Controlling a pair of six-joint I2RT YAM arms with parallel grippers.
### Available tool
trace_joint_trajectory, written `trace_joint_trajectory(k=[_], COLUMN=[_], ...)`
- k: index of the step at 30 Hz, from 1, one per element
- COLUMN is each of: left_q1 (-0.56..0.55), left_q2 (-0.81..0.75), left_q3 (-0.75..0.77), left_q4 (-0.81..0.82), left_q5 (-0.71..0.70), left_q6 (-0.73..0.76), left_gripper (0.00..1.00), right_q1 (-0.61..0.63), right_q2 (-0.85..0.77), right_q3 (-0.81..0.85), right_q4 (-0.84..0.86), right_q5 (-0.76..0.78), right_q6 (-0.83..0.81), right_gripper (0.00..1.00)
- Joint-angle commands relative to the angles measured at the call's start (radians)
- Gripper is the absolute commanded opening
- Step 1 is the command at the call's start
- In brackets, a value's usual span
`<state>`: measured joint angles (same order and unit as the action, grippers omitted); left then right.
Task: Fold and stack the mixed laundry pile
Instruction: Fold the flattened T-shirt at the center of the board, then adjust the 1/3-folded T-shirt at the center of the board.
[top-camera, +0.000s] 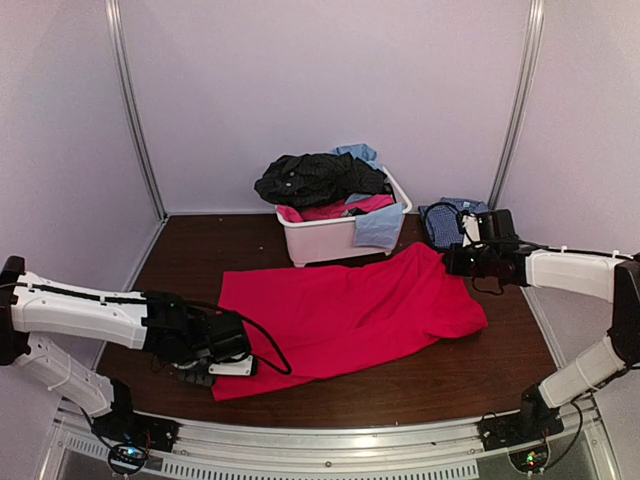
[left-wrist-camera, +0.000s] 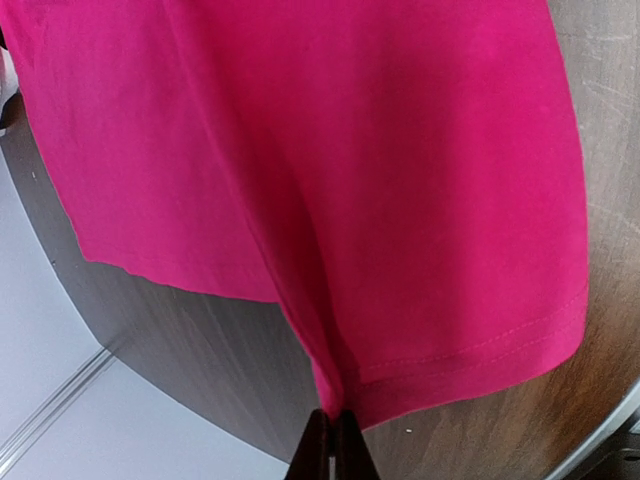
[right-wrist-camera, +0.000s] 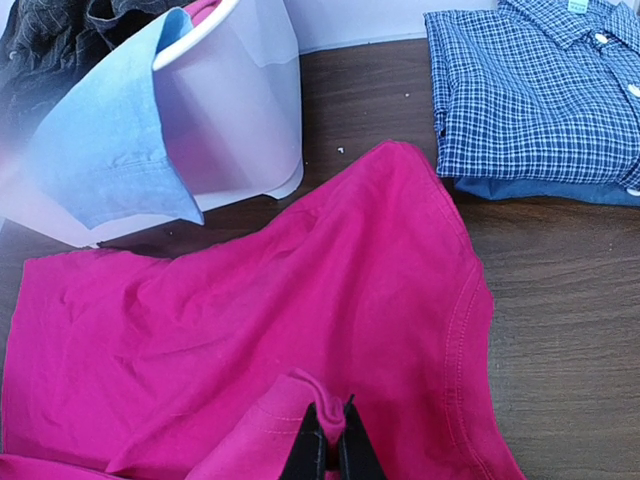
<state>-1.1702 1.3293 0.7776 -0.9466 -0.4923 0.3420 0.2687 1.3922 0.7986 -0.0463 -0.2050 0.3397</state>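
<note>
A bright pink-red shirt (top-camera: 345, 315) lies spread on the brown table. My left gripper (top-camera: 228, 362) is shut on its near-left hem; the left wrist view shows the pink-red shirt (left-wrist-camera: 330, 180) pinched at the hem by the left gripper (left-wrist-camera: 335, 420). My right gripper (top-camera: 452, 262) is shut on a fold at the far-right edge of the pink-red shirt (right-wrist-camera: 300, 310), as the right wrist view of the right gripper (right-wrist-camera: 330, 425) shows. The rest of the pile, black pinstriped (top-camera: 315, 178), pink and light blue (top-camera: 380, 225) cloth, sits in the white tub (top-camera: 335, 240).
A folded blue checked shirt (top-camera: 447, 222) lies at the back right on other blue cloth, also in the right wrist view (right-wrist-camera: 530, 95). The white tub (right-wrist-camera: 235, 110) stands just behind the pink-red shirt. Booth walls enclose the table on three sides.
</note>
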Motion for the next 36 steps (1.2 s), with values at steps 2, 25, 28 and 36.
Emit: trace_joint_trajectory(k=[2, 25, 28, 36], left_q1=[0.016, 0.352, 0.391, 0.499], left_q2=[0.017, -0.02, -0.029, 0.116], left_q3=[-0.005, 0.172, 0.038, -0.044], left_q4=[0.032, 0.372, 0.548, 0.604], left_q5=[-0.04, 0.441, 0.57, 0.593], left_q6=[0.009, -1.005, -1.108, -1.144], left_gripper=[0.0, 0.79, 0.65, 0.5], right_q1=[-0.002, -0.109, -0.109, -0.109], right_q2=[0.03, -0.248, -0.242, -0.192], right_q3=[0.038, -0.073, -0.126, -0.186], right_q4=[0.036, -0.351, -0.328, -0.303], right_q5=[0.016, -0.168, -0.214, -0.257], right_q6=[-0.013, 0.067, 0.08, 0.091], right_gripper=[0.0, 0.87, 0.85, 0.81])
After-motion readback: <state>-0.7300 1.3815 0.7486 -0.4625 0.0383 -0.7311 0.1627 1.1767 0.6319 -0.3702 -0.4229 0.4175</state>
